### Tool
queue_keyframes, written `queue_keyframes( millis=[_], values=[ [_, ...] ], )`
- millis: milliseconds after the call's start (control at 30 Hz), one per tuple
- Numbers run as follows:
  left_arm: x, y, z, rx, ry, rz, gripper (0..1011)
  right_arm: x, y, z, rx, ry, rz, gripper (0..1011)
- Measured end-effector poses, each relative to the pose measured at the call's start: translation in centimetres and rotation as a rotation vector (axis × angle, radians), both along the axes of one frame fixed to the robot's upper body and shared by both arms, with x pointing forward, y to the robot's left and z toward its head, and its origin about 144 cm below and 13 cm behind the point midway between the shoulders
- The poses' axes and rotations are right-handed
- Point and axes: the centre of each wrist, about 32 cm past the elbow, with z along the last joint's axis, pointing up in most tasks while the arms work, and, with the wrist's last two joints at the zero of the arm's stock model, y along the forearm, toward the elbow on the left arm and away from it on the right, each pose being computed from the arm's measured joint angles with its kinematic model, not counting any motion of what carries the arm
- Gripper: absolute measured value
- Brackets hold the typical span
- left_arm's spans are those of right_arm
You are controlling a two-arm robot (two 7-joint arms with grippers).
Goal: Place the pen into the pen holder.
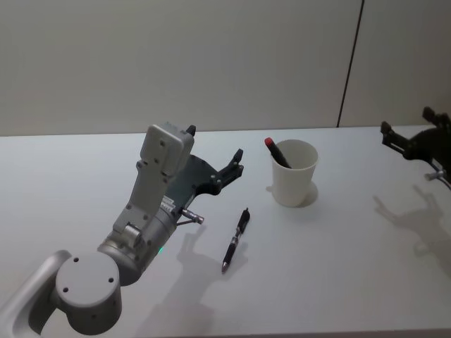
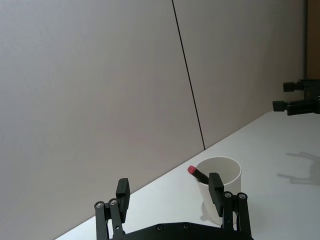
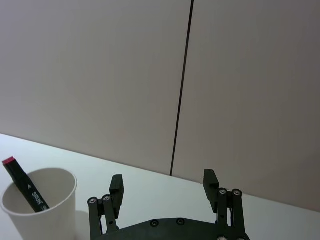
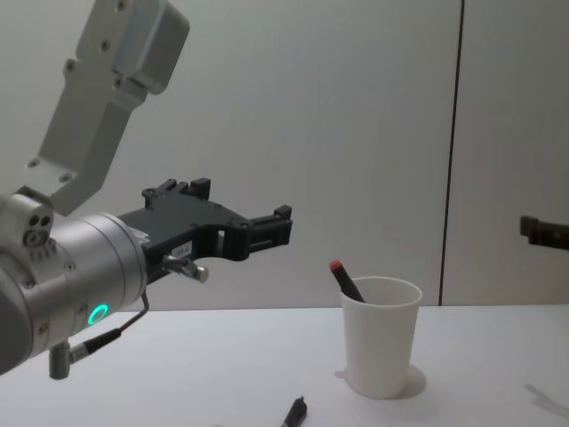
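A black pen (image 1: pixel 236 239) lies flat on the white table (image 1: pixel 84 169), and its tip end also shows in the chest view (image 4: pixel 293 414). The pen holder, a white paper cup (image 1: pixel 294 176) (image 4: pixel 380 347), stands upright just beyond and to the right of it. A red-capped marker (image 1: pixel 277 152) (image 2: pixel 197 175) (image 3: pixel 22 185) leans inside. My left gripper (image 1: pixel 215 143) (image 2: pixel 169 192) (image 4: pixel 237 200) hovers open and empty above the table, left of the cup and behind the pen. My right gripper (image 1: pixel 406 121) (image 3: pixel 163 184) hangs open and empty at the far right.
A pale wall (image 1: pixel 211 63) with a dark vertical seam (image 1: pixel 350 63) rises behind the table's far edge. Bare tabletop lies between the cup and the right gripper. My left arm's grey housing (image 1: pixel 165 158) stands over the near left of the table.
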Motion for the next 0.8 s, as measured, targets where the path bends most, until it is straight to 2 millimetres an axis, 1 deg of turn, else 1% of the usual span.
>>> queue_keyframes(
  millis=[333, 800],
  values=[
    [0.0, 0.0, 0.0, 0.000, 0.000, 0.000, 1000, -1.9, -1.0, 0.0, -0.023, 0.038, -0.012, 1002],
    [0.0, 0.0, 0.0, 0.000, 0.000, 0.000, 1000, -3.1, -1.4, -0.2, -0.040, 0.066, -0.013, 1002]
  ],
)
